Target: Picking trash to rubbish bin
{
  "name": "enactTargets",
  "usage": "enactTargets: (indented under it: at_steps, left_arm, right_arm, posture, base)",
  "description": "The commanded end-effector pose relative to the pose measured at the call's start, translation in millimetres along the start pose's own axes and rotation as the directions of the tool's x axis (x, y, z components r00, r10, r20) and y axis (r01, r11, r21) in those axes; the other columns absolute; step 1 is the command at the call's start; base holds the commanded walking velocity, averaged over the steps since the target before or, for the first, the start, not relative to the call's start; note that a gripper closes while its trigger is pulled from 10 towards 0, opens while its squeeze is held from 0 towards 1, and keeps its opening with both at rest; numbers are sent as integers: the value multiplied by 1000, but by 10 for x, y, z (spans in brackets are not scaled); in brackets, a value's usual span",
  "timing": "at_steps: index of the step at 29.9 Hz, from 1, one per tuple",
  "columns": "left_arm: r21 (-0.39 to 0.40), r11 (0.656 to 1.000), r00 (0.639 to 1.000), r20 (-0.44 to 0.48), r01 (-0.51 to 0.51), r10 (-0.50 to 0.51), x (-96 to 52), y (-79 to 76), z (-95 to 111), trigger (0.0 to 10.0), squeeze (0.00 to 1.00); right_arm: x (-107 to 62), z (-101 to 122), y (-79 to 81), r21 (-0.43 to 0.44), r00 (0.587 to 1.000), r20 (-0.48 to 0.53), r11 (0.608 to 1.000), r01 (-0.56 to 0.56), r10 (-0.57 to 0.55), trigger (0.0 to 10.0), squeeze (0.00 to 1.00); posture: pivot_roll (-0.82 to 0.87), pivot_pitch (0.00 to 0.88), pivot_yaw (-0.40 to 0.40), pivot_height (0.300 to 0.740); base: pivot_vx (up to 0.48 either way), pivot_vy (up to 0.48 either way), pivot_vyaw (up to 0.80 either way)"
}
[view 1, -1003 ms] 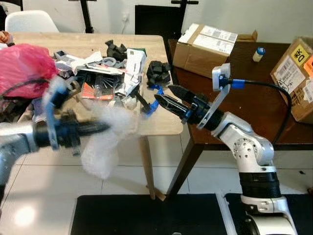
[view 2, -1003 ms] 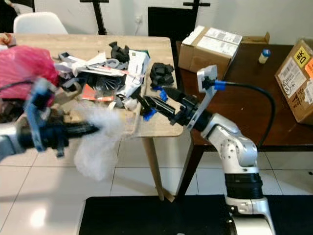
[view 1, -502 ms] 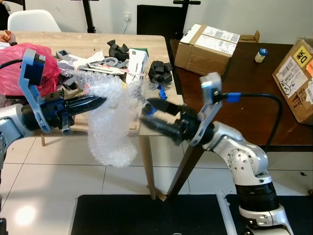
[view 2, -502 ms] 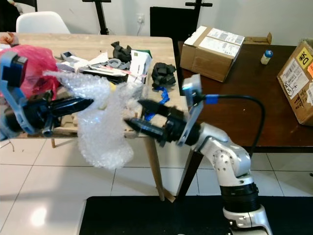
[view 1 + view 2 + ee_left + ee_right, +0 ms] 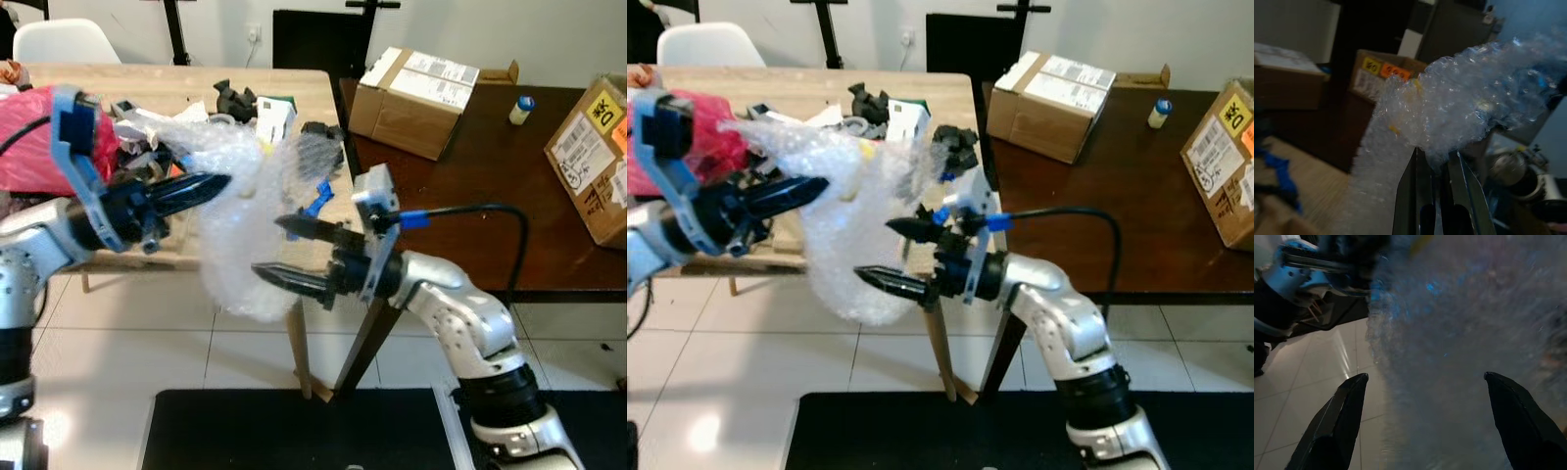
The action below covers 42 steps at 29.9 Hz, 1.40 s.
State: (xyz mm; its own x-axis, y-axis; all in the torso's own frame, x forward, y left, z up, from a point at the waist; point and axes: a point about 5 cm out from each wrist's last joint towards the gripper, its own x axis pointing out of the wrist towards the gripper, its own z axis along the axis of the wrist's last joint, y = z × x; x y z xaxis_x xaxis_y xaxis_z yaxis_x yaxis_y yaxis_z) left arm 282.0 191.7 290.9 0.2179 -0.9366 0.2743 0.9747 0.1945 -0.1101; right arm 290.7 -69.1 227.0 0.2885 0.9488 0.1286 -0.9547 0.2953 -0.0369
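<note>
From the left eye view I see my left hand (image 5: 217, 183) clamped on a sheet of bubble wrap (image 5: 245, 235), which hangs in the air in front of the near edge of the wooden desk (image 5: 196, 86). My right hand (image 5: 272, 248) reaches toward the wrap with its fingers spread apart, one tip above the other, just at the sheet's lower side. On the desk behind the wrap lie a pink plastic bag (image 5: 29, 147), black foam pieces (image 5: 232, 99) and a white carton (image 5: 276, 116). Beside that desk stands a dark desk (image 5: 470, 186) carrying a cardboard box (image 5: 416, 86) and a small bottle (image 5: 519, 108). The right eye view shows the same: the wrap (image 5: 857, 225) held up off the desk and the right hand (image 5: 877, 255) wide open against it. In the left wrist view the two fingers (image 5: 1415, 196) sit close together with the wrap (image 5: 1459, 107) pinched between them. In the right wrist view the two fingertips (image 5: 1337, 431) stand far apart, the wrap (image 5: 1449, 357) between them, tiled floor (image 5: 1312, 377) beyond.
</note>
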Motion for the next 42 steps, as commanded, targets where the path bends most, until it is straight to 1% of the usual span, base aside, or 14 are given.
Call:
enactTargets:
  at_steps: [1, 4, 6, 10, 15, 23, 24, 28, 31, 32, 34, 35, 37, 42]
  left_arm:
    - [-11, 997, 997, 26, 75, -75, 118, -80, 20, 0, 0]
    - [-33, 992, 991, 59, 124, -122, 190, -130, 24, 0, 0]
    - [-35, 990, 989, 61, 136, -134, 207, -148, 19, 0, 0]
    - [-40, 990, 990, 47, 134, -132, 230, -177, -31, 0, 0]
    - [-50, 991, 992, 42, 125, -123, 169, -183, -22, 0, 0]
    - [-45, 996, 997, 23, 78, -77, 18, -161, 55, 0, 0]
    - [-46, 996, 997, 26, 76, -75, -28, -160, 94, 0, 0]
    - [-47, 996, 997, 31, 77, -76, -52, -160, 125, 0, 0]
    - [-58, 994, 995, 46, 92, -90, -72, -161, 167, 0, 0]
    - [-58, 994, 995, 46, 92, -90, -72, -161, 167, 0, 0]
    - [-75, 990, 992, 63, 115, -111, -65, -166, 176, 0, 0]
    - [-75, 990, 992, 63, 115, -111, -65, -166, 176, 0, 0]
    - [-100, 983, 985, 94, 157, -148, -33, -181, 175, 0, 0]
    - [-153, 961, 971, 109, 229, -214, 48, -223, 124, 0, 0]
  right_arm:
    - [42, -31, -21, -25, 999, -10, 999, 33, -33, 10000, 0]
    - [71, -54, -88, -45, 994, -16, 993, 107, -108, 10000, 0]
    - [77, -57, -103, -47, 992, -15, 991, 123, -124, 10000, 0]
    - [88, -23, -256, -65, 959, 20, 957, 282, -281, 10000, 0]
    - [35, -4, -280, -62, 958, 39, 956, 287, -284, 10000, 0]
    - [-162, -5, -355, -62, 950, 46, 948, 312, -309, 10000, 0]
    - [-237, 22, -350, -43, 958, 58, 958, 282, -279, 10000, 0]
    - [-294, 34, -326, -25, 971, 58, 972, 234, -232, 10000, 0]
    - [-397, 1, -278, 1, 990, 31, 990, 139, -139, 10000, 0]
    - [-397, 1, -278, 1, 990, 31, 990, 139, -139, 10000, 0]
    - [-460, -28, -213, 64, 999, 29, 997, 36, -38, 10000, 0]
    - [-460, -28, -213, 64, 999, 29, 997, 36, -38, 10000, 0]
    - [-488, -51, -160, 131, 998, 46, 991, -38, 32, 10000, 0]
    - [-472, -79, -171, 177, 996, 75, 983, -52, 40, 10000, 0]
  posture:
    - [-27, 141, -21, 740]
    - [-27, 137, -20, 740]
    - [-27, 137, -20, 740]
    - [-27, 130, -20, 740]
    - [-27, 126, -21, 740]
    - [-26, 124, -20, 740]
    - [-25, 125, -20, 740]
    - [-26, 124, -19, 740]
    - [-26, 123, -18, 740]
    - [-26, 123, -18, 740]
    - [-26, 122, -18, 740]
    - [-26, 122, -18, 740]
    - [-24, 123, -21, 740]
    - [-22, 126, -22, 740]
  base:
    - [0, 0, 0]
    - [0, 0, 0]
    - [0, 0, 0]
    - [0, 0, 0]
    - [0, 0, 0]
    - [0, 0, 0]
    - [0, 0, 0]
    - [0, 0, 0]
    - [0, 0, 0]
    - [0, 0, 0]
    - [0, 0, 0]
    - [0, 0, 0]
    - [0, 0, 0]
    - [0, 0, 0]
